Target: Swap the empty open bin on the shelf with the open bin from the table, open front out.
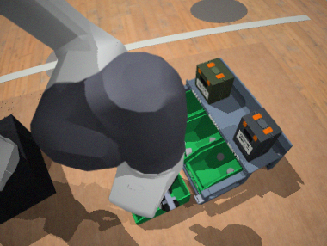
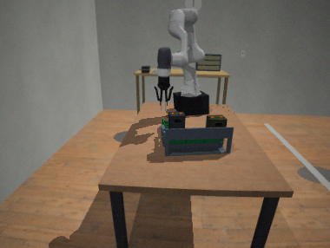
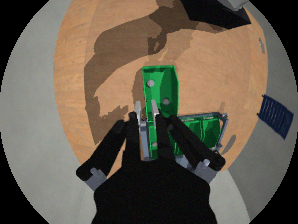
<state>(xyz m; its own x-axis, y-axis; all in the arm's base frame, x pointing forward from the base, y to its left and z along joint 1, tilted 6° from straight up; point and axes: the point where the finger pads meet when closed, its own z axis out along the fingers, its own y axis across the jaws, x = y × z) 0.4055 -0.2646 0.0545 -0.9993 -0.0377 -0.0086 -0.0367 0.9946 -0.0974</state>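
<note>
Nearest in the exterior view, at the middle of the frame, is the blue-grey shelf (image 2: 196, 134) with two dark boxes (image 2: 176, 119) on its top board. The top view shows green bins (image 1: 211, 165) in a row along its open side, at centre right. Grey specks lie in two of those that show, and which one is empty cannot be told from here. Just past the shelf's left end stands the open bin (image 3: 161, 96), on the table beside the shelf. It sits at the centre of the wrist view, long axis running up the frame, with small grey parts on its floor. It looks like a thin-walled moulded box, so it is probably light and stiff, with smooth sides that could slip. The loose parts will slide or spill through the open front if it tips that way. The best hold is likely a pinch on one long side wall near mid-length, keeping the bin level. Farther back and above it hangs the gripper (image 3: 145, 108), pointing straight down. Its fingers stand only slightly apart, a gap fit for a wall's thickness, and have hold of nothing. In the wrist view they line up over the bin's left wall. In the exterior view the tips appear just clear of the bin, though contact cannot be ruled out.
</note>
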